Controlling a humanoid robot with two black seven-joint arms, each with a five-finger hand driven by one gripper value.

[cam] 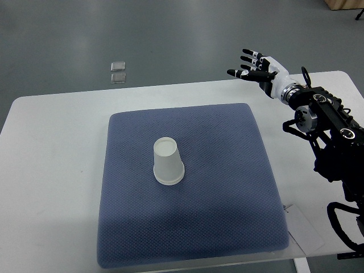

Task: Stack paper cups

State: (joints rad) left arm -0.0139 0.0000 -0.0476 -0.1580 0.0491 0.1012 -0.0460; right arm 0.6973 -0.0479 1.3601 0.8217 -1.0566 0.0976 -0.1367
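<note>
A white paper cup [168,162] stands upside down near the middle of the blue-grey mat [227,187]; it looks like a stack, with a second rim showing at its base. My right hand [255,67] hovers over the table's far edge, well up and right of the cup, with its fingers spread and nothing in them. Its black arm [330,122] comes in from the right edge. No left arm shows in the picture.
The mat lies on a white table [51,170]. Two small clear squares [118,71] lie on the grey floor beyond the table's far edge. A white paper sheet [304,227] sticks out at the mat's near right corner.
</note>
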